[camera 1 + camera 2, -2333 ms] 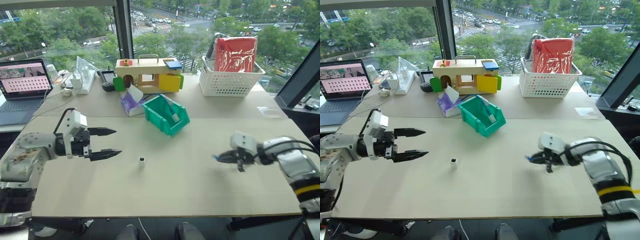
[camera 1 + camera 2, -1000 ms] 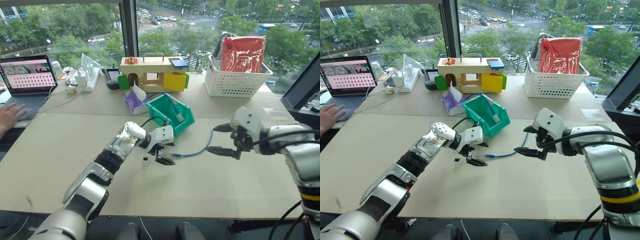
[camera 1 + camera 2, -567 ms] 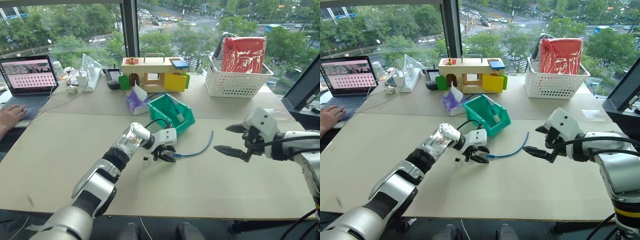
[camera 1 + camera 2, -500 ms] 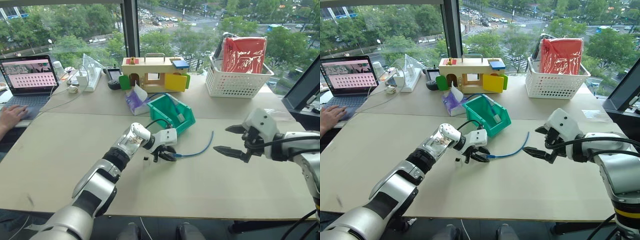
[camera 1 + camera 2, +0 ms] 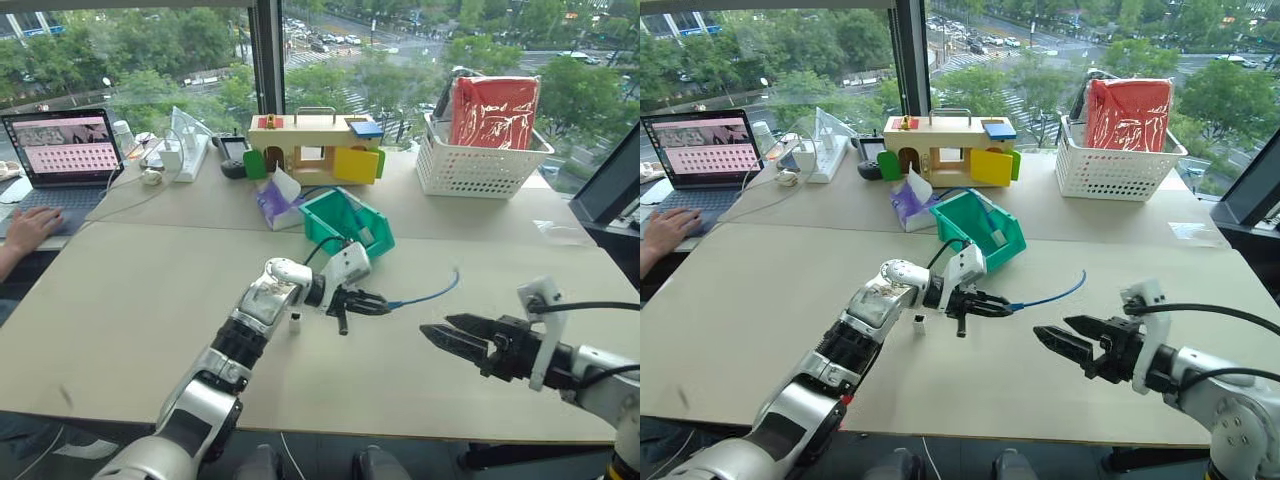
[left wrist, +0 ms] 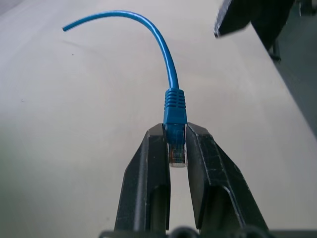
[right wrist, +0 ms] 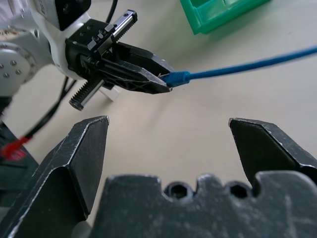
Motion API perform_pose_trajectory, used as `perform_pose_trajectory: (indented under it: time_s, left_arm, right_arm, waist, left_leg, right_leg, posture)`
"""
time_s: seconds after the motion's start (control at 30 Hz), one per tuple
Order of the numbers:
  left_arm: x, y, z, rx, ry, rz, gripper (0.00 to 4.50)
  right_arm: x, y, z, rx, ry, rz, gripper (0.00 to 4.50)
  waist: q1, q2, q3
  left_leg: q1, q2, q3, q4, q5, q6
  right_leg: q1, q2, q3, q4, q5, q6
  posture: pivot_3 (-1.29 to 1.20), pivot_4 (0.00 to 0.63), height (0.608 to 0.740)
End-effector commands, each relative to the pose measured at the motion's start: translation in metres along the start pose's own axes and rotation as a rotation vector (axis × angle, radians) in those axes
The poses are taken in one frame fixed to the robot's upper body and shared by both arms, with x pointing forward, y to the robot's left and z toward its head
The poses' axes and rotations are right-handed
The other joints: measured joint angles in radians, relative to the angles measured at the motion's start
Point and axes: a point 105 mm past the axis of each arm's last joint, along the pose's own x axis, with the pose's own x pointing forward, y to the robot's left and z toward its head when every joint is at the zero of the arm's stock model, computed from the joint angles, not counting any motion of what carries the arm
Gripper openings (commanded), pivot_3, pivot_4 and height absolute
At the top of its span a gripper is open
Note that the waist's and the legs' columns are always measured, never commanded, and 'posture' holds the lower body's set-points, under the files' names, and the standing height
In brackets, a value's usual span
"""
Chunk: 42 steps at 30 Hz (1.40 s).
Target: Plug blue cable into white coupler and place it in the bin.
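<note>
Moved: left gripper (image 5: 378, 303) lifted the cable (image 5: 428, 293) end, right of the coupler (image 5: 295, 323)
Left: pinching the plug
Right gripper (image 5: 440, 334): spread, empty

A pale tabletop (image 5: 120, 330) fills the foreground. At twelve o'clock, tall windows (image 5: 130, 50) show daylight and green trees; a dark window post (image 5: 266, 55) divides them.

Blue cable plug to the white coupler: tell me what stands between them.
The left gripper does. The left end effector is shut on the blue cable plug, and the white coupler stands beside that arm on bare table.
</note>
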Motion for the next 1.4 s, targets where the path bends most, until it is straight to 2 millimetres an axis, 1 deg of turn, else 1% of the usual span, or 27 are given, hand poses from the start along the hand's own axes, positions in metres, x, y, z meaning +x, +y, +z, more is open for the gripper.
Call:
perform_pose_trajectory:
  time_s: [0.03, 0.1, 0.13, 0.2, 0.27, 0.37, 0.5, 0.83, 0.97, 1.33, 1.4]
  left_arm:
    - [0.003, -0.015, 0.014, -0.008, -0.036, -0.017, 0.09]
    - [0.005, -0.023, 0.015, -0.011, -0.038, -0.029, 0.09]
    - [0.005, -0.023, 0.014, 0.007, -0.02, -0.01, 0.09]
    - [0.004, -0.023, 0.009, 0.036, 0.02, 0.014, 0.09]
    - [0.001, -0.023, 0.009, 0.015, 0.02, 0.023, 0.09]
    - [0.0, -0.025, 0.011, 0.003, 0.018, 0.022, 0.09]
    - [-0.001, -0.027, 0.01, -0.001, 0.028, 0.023, 0.09]
    - [-0.001, -0.027, 0.008, -0.015, 0.031, 0.033, 0.09]
    - [0.0, -0.028, 0.008, -0.014, 0.033, 0.03, 0.09]
    - [0.0, -0.03, 0.007, -0.014, 0.048, 0.023, 0.09]
    - [0.0, -0.03, 0.006, -0.014, 0.048, 0.021, 0.09]
  right_arm:
    - [0.0, 0.009, -0.012, 0.09, -0.06, 0.016, 4.5]
    - [0.008, 0.016, -0.024, 0.169, -0.09, 0.022, 4.5]
    - [0.012, 0.02, -0.028, 0.204, -0.11, 0.028, 4.5]
    - [0.018, 0.025, -0.031, 0.249, -0.146, 0.033, 4.5]
    - [0.025, 0.022, -0.034, 0.33, -0.198, -0.008, 4.5]
    - [0.033, 0.016, -0.032, 0.43, -0.287, -0.061, 4.5]
    - [0.037, 0.015, -0.024, 0.493, -0.364, -0.077, 4.5]
    - [0.045, 0.016, -0.022, 0.592, -0.373, -0.089, 4.5]
    - [0.048, 0.017, -0.021, 0.604, -0.367, -0.089, 4.5]
    - [0.045, 0.015, -0.016, 0.617, -0.394, -0.109, 4.5]
    - [0.044, 0.016, -0.016, 0.617, -0.396, -0.109, 3.99]
  waist:
    - [-0.002, 0.002, -0.001]
    - [-0.006, 0.002, -0.001]
    - [-0.008, 0.003, -0.001]
    - [-0.015, 0.004, -0.001]
    - [-0.017, 0.004, -0.001]
    - [-0.018, 0.005, -0.002]
    - [-0.018, 0.005, -0.002]
    - [-0.021, 0.005, -0.002]
    - [-0.021, 0.005, -0.002]
    - [-0.02, 0.005, -0.002]
    - [-0.019, 0.005, -0.002]
  left_leg:
    - [0.0, 0.0, 0.0, 0.0, 0.0, 0.0]
    - [0.0, -0.001, 0.0, 0.0, 0.0, 0.0]
    - [0.0, -0.001, -0.001, -0.001, 0.0, 0.0]
    - [0.0, 0.0, -0.002, -0.001, 0.0, 0.0]
    - [0.0, -0.001, -0.003, -0.001, 0.0, 0.0]
    - [0.0, -0.002, -0.005, -0.001, 0.0, 0.0]
    - [0.0, -0.002, -0.006, -0.001, 0.0, 0.0]
    - [0.0, -0.002, -0.01, -0.003, 0.001, 0.0]
    - [0.0, -0.002, -0.01, -0.003, 0.001, 0.0]
    - [-0.002, -0.003, -0.013, -0.003, 0.001, 0.001]
    - [-0.003, -0.004, -0.014, -0.003, 0.001, 0.001]
  right_leg:
    - [0.0, 0.0, 0.0, 0.0, 0.0, 0.0]
    - [0.0, -0.001, 0.0, 0.0, 0.0, 0.0]
    - [0.0, 0.0, 0.0, 0.0, 0.0, 0.0]
    - [0.0, 0.0, 0.0, 0.0, 0.0, 0.0]
    - [0.0, 0.0, 0.001, 0.0, 0.0, 0.0]
    - [0.0, -0.001, 0.001, 0.0, 0.0, 0.0]
    - [0.0, -0.001, 0.001, 0.0, -0.001, 0.0]
    - [0.0, -0.001, 0.001, -0.002, -0.001, 0.001]
    - [0.0, -0.001, 0.001, -0.002, -0.005, 0.006]
    - [0.002, 0.0, 0.002, -0.008, -0.005, 0.007]
    - [0.002, 0.0, 0.002, -0.009, -0.005, 0.007]
  posture:
    - [0.0, 0.15, 0.73]
    - [0.0, 0.15, 0.73]
    - [0.0, 0.15, 0.73]
    - [0.0, 0.15, 0.73]
    - [0.0, 0.15, 0.73]
    - [0.0, 0.15, 0.73]
    - [0.0, 0.15, 0.73]
    - [0.0, 0.15, 0.73]
    - [0.0, 0.15, 0.73]
    - [0.0, 0.15, 0.73]
    - [0.0, 0.15, 0.73]
